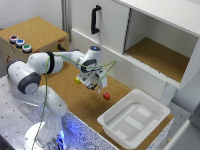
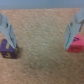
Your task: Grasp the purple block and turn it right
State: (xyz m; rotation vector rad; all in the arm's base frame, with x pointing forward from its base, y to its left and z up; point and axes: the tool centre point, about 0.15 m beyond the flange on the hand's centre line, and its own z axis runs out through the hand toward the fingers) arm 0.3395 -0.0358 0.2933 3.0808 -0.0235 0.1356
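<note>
purple block [image 2: 9, 51] well below gripper [image 2: 42, 35], red block [image 2: 75, 44] opposite

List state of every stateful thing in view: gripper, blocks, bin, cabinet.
gripper: open, empty, above the cork surface
purple block: on the cork, ungrasped, well below one fingertip
red block: on the cork, well below the other fingertip
yellow block: on the cork, partly hidden by the gripper
white bin: upright, empty
cabinet: left door shut, right compartment open
</note>
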